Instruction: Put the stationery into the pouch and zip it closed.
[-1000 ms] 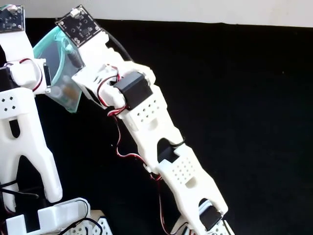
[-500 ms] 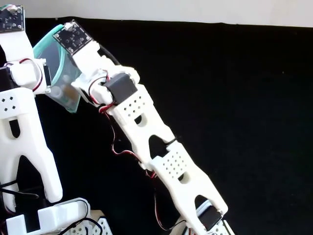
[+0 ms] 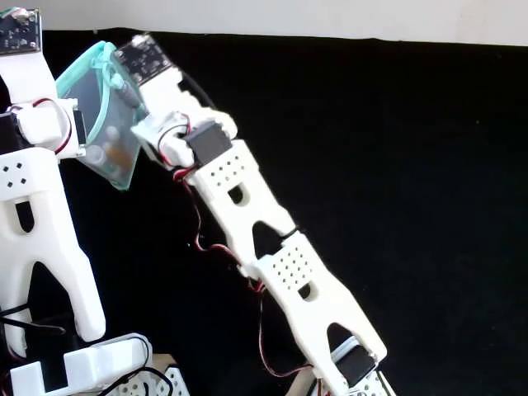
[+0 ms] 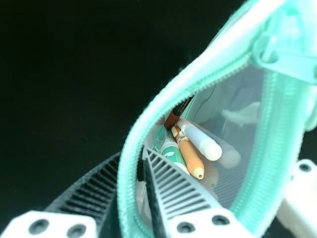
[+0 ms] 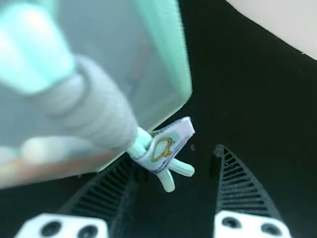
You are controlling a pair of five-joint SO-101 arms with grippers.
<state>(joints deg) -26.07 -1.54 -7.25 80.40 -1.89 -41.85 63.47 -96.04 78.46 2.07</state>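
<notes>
The pouch (image 3: pixel 103 124) hangs above the black counter (image 3: pixel 396 165), its rim pinched between the fingers of the left gripper (image 4: pixel 134 171). Pens (image 4: pixel 190 148) lie inside the pouch and its mouth gapes, so loading looks done and zipping is the step in hand. The right gripper (image 5: pixel 176 161) sits at the pouch's corner, fingers spread either side of a small tag (image 5: pixel 166 144), probably the zip pull. Next they should close on it and draw it along the pouch's mouth.
</notes>
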